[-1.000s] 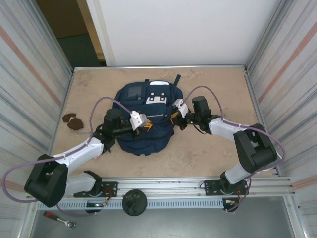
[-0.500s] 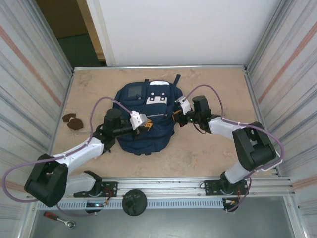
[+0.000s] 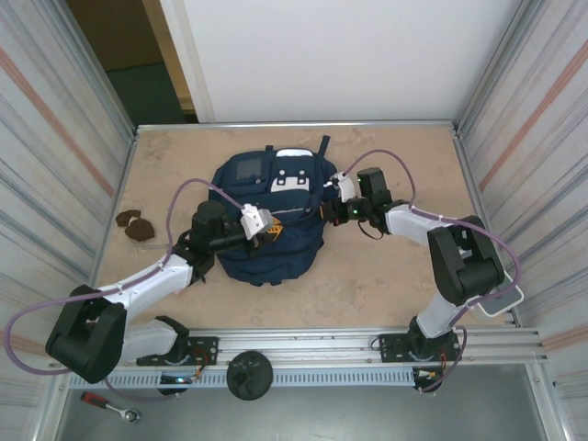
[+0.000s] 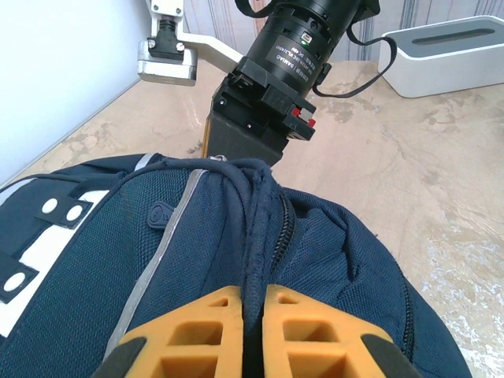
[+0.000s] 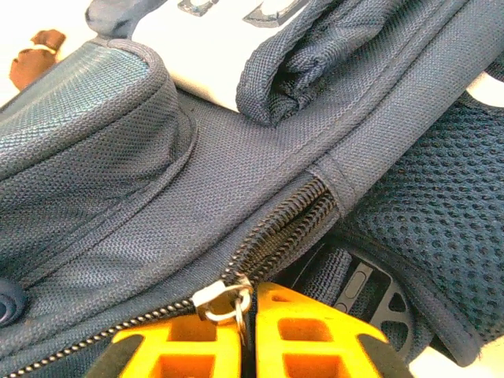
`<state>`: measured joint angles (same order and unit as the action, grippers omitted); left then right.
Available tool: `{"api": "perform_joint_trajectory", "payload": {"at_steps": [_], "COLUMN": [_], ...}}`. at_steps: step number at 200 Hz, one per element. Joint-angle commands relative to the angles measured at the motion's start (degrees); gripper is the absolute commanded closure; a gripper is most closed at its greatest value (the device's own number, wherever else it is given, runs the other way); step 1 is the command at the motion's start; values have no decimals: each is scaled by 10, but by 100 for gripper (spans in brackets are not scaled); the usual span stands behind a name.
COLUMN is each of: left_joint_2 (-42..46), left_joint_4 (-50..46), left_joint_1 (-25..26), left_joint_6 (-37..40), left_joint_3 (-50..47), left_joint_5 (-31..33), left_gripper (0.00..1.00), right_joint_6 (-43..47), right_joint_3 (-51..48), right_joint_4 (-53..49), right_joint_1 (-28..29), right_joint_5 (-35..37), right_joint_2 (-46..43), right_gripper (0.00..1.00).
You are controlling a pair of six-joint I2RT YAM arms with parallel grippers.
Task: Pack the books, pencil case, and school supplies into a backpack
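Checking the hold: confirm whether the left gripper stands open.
No, the left gripper is shut, its fingers pinching a fold of the backpack.

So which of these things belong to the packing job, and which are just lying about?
Job: backpack; left end effector pinching its fabric; right end effector at the zipper pull.
Lying about: brown lumps; wrench; black knob.

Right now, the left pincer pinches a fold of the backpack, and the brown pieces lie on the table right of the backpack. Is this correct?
No. The brown pieces lie left of the backpack, as the top view shows. The left pincer does pinch a fold of it.
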<state>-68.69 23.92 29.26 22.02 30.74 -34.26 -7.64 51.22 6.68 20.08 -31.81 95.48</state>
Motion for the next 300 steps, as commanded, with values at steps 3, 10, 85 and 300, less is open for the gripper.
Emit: {"api": "perform_joint_trajectory", "payload": {"at_steps": [3,10,85,300], "left_joint_2": [32,29,13,-146], "left_joint_4": [46,43,43,-151], "left_joint_1": [-7,-7,-6,-23], "left_joint_6": [-10,-10,-14,-105], "left_joint_3": [7,9,18,199], "left_joint_5": [-47,-47,-58,256], "left_gripper": [100,100,100,87], "right_joint_6": [-25,-15,-130,-268], "right_joint_3": [-17,-22,14,-290], "right_joint_4": [-25,-22,-44,32], "right_joint_1": [-79,-79,-122,-9], "right_joint_5": [80,46,35,261], "right_joint_2": [-20,-35,-40,-306], "right_gripper": [79,73,46,96]}}
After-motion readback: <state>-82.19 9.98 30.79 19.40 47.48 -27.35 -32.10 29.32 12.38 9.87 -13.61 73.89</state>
